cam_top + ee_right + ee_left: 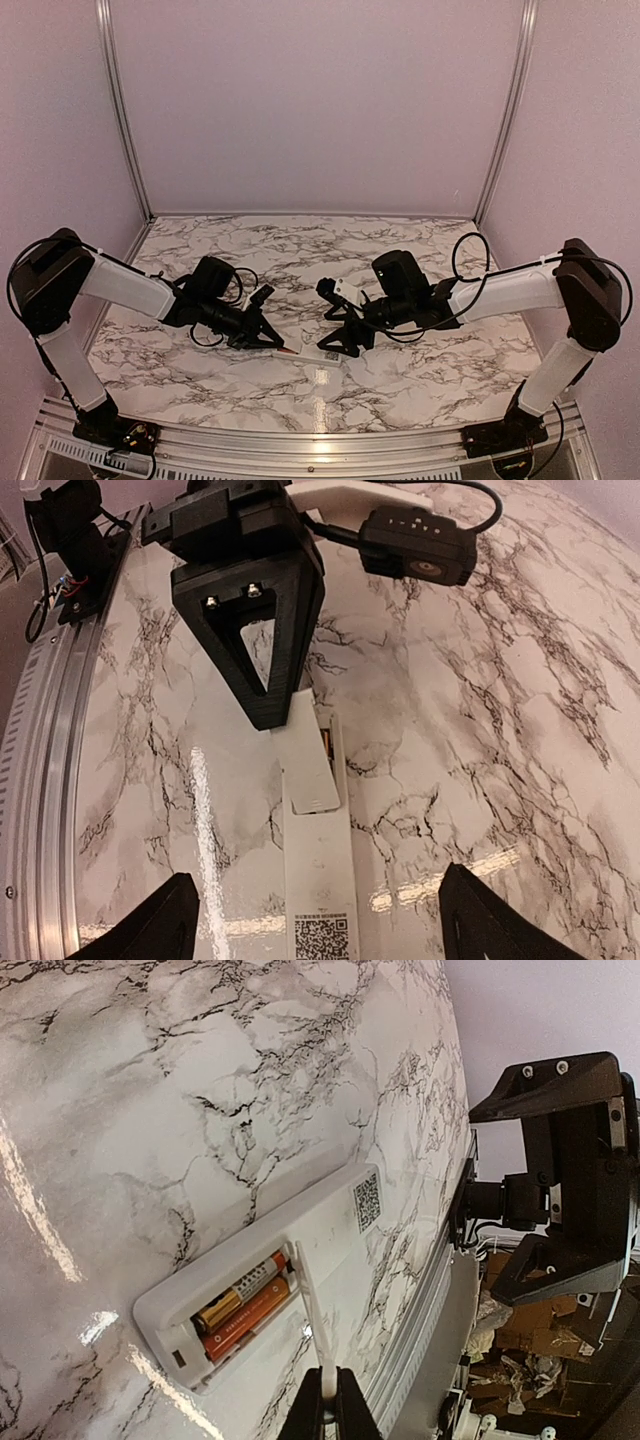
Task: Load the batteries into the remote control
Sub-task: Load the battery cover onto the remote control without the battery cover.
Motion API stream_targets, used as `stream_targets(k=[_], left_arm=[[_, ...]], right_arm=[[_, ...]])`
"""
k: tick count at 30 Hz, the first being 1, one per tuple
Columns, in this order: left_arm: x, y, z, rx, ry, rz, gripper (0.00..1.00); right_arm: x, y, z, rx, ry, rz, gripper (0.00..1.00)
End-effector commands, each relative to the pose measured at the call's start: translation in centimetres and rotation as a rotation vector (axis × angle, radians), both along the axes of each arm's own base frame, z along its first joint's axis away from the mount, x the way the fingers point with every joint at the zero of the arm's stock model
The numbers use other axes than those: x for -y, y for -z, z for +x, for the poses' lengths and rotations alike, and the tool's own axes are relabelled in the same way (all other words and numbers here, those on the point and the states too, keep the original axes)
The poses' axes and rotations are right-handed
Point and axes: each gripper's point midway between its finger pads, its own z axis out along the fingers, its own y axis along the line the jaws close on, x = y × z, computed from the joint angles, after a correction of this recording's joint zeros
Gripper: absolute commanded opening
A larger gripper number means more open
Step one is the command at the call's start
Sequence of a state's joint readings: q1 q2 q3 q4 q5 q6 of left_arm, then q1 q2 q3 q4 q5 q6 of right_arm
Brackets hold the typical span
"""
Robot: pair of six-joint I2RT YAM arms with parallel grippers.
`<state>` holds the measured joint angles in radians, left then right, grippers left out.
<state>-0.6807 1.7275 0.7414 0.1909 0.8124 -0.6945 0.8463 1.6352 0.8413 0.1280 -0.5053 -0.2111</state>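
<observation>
Remote control between the two grippers, near the middle of the table

The remote control lies flat on the table, back side up, in front of both arm bases. The left gripper is at its left end and the right gripper at its right end. The batteries sit side by side in the bay at the left end. The battery cover leans up at a tilt from the bay's edge, its far edge pinched in the left gripper's fingertips. The code label is on the right half. The right gripper's fingers stand spread on either side of that half, apart from it.
</observation>
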Motion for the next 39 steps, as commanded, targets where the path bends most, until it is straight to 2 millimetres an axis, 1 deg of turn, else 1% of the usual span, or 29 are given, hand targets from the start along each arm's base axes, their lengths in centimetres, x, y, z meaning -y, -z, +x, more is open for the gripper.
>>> stream_targets(k=[1,10,18,23,26,29,35,39], left_arm=[[-0.2,1.1,-0.7,-0.054,0.019,0.044,0.0],[-0.2,1.5,-0.9,-0.07,0.03,0.048,0.0],[-0.3,2.1,-0.5,-0.068,0.022,0.078,0.0],[-0.6,2.0,-0.1,-0.043,0.007,0.111,0.12],[-0.8,1.9,0.2,-0.023,-0.003,0.129,0.14],[-1.3,2.1,0.2,-0.022,-0.011,0.164,0.2],[-1.7,2.0,0.6,0.008,-0.022,0.207,0.31],[-1.8,1.8,1.0,0.027,-0.025,0.222,0.34]], right_arm=[[-0.2,0.4,-0.1,0.014,-0.009,-0.019,0.81],[-0.2,0.4,-0.2,0.018,-0.016,-0.017,0.79],[-0.2,0.4,-0.2,0.017,-0.017,-0.016,0.79],[-0.3,0.3,-0.1,0.016,-0.015,-0.016,0.79],[-0.3,0.3,-0.2,0.012,-0.018,-0.014,0.79],[-0.3,0.3,-0.2,0.01,-0.019,-0.013,0.79],[-0.3,0.3,-0.2,0.005,-0.02,-0.014,0.79],[-0.3,0.4,-0.3,0.004,-0.022,-0.014,0.78]])
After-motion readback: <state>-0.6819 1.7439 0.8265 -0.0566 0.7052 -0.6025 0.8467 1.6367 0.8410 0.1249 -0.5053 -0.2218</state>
